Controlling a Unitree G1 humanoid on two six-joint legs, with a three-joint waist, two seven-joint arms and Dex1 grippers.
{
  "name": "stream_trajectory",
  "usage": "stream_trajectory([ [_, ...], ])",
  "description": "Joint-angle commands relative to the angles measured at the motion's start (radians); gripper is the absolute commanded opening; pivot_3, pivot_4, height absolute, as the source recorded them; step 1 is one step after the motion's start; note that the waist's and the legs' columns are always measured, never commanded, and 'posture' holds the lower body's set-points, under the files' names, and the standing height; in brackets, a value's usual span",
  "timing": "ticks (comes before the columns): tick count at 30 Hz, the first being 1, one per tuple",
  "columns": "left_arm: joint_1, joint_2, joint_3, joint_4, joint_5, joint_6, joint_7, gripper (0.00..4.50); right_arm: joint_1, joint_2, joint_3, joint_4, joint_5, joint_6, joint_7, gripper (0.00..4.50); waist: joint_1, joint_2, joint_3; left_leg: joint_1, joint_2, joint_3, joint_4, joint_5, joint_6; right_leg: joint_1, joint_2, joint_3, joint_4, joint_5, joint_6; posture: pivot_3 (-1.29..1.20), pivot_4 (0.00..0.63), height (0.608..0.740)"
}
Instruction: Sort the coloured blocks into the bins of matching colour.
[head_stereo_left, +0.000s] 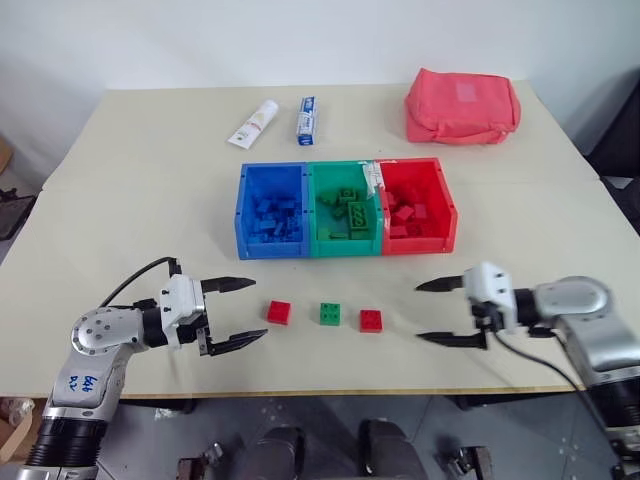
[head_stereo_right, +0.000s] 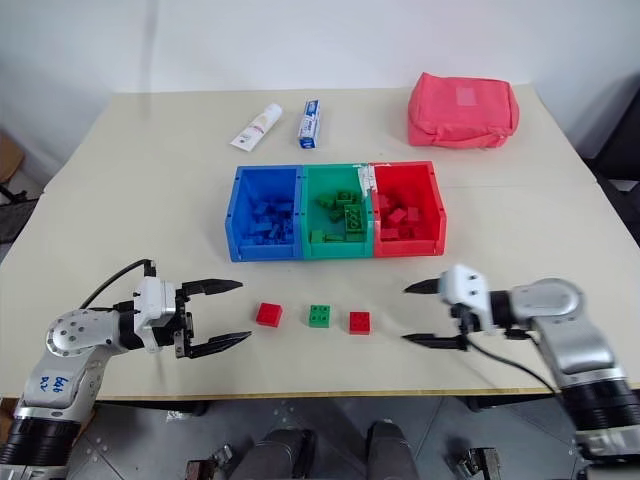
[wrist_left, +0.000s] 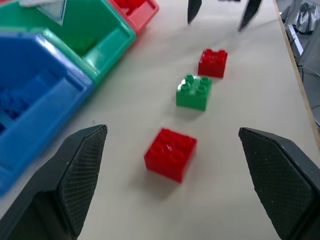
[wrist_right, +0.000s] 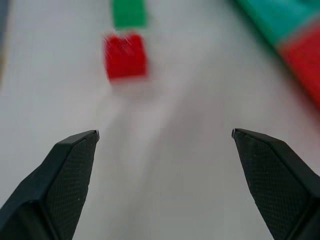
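Both the left gripper (head_stereo_left: 246, 312) and right gripper (head_stereo_left: 428, 311) are held spread, empty, flanking three blocks (head_stereo_left: 330, 313) before the bins (head_stereo_left: 345, 249).

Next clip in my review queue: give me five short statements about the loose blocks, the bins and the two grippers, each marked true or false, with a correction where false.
1. Three loose blocks lie on the table in front of the bins. True.
2. The middle loose block is blue. False: it is the green block, between the left red block and the right red block.
3. The left gripper holds a red block. False: its fingers are open and empty.
4. The right gripper is open, beside the right red block. True.
5. The bins run red, green, blue from the robot's left. False: blue, green, red.
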Motion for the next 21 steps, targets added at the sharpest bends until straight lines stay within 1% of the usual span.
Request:
stream_trajectory([
  [1,0.024,0.004,0.021,-0.049,0.006,-0.016,0.021,4.5,-0.025,0.058,0.066,-0.05,-0.044,0.03,-0.057,4.46,0.004,0.0,0.0,0.0,-0.001,-0.001,0.0,0.0,0.0,0.0,-0.001,0.0,0.0,0.0,0.0,0.0,0.15,0.74],
  [2,0.029,0.003,0.021,-0.054,0.006,-0.016,0.025,4.5,-0.029,0.071,0.079,-0.048,-0.055,0.031,-0.067,4.46,0.005,0.0,0.0,0.0,-0.001,-0.001,0.001,0.0,0.0,0.001,-0.001,-0.001,0.0,0.0,0.0,0.0,0.15,0.74],
  [5,0.051,0.002,0.018,-0.082,0.006,-0.013,0.036,4.5,-0.037,0.091,0.108,-0.032,-0.078,0.038,-0.08,3.86,0.009,0.0,0.0,0.0,-0.001,-0.001,0.001,0.0,0.0,0.001,-0.001,-0.001,0.0,0.0,0.0,0.0,0.15,0.74],
  [10,0.078,0.009,0.035,-0.11,-0.004,0.0,0.052,4.5,0.001,0.047,0.066,-0.049,-0.054,0.029,-0.067,2.21,0.008,0.0,0.0,0.0,-0.001,-0.001,0.0,0.0,0.0,0.001,-0.001,-0.001,-0.001,0.0,0.0,0.0,0.15,0.74],
  [12,0.079,-0.005,0.042,-0.121,-0.022,0.017,0.07,4.5,0.002,0.056,0.031,-0.032,-0.035,0.014,-0.088,1.52,0.008,0.0,0.0,0.0,-0.001,-0.001,0.0,0.0,0.0,0.001,0.0,-0.001,-0.001,0.0,0.0,0.0,0.15,0.74],
  [13,0.073,-0.023,0.051,-0.132,-0.049,0.044,0.095,4.5,-0.003,0.074,-0.003,-0.04,0.011,0.048,-0.102,1.45,0.008,0.0,0.0,0.0,-0.001,-0.001,0.0,0.0,0.0,0.001,0.0,-0.001,0.0,0.0,0.0,0.0,0.15,0.74],
  [15,0.058,-0.05,0.066,-0.15,-0.089,0.089,0.14,4.5,-0.018,0.116,-0.065,-0.053,0.082,0.088,-0.146,1.45,0.008,0.0,0.0,0.0,-0.001,-0.001,0.001,0.0,0.0,0.001,0.0,-0.001,0.0,0.0,0.0,0.0,0.15,0.74],
  [17,0.05,-0.067,0.072,-0.161,-0.098,0.11,0.166,4.5,-0.044,0.149,-0.133,-0.058,0.147,0.124,-0.191,1.45,0.003,0.0,0.0,0.0,0.0,-0.001,0.001,0.0,0.0,0.001,0.0,-0.001,0.0,0.0,0.0,0.0,0.15,0.74],
  [19,0.049,-0.079,0.074,-0.17,-0.1,0.12,0.183,4.5,-0.088,0.168,-0.195,-0.041,0.196,0.175,-0.246,1.45,-0.002,0.0,0.0,0.0,0.0,-0.001,0.0,0.0,0.0,0.001,0.0,-0.001,0.001,0.0,0.0,0.0,0.15,0.74],
  [21,0.044,-0.094,0.079,-0.174,-0.103,0.128,0.208,4.5,-0.158,0.175,-0.239,0.03,0.192,0.186,-0.311,1.45,-0.004,0.0,0.0,0.0,0.0,-0.001,0.0,0.0,0.0,0.0,0.0,0.0,0.001,0.0,0.0,0.0,0.15,0.74],
])
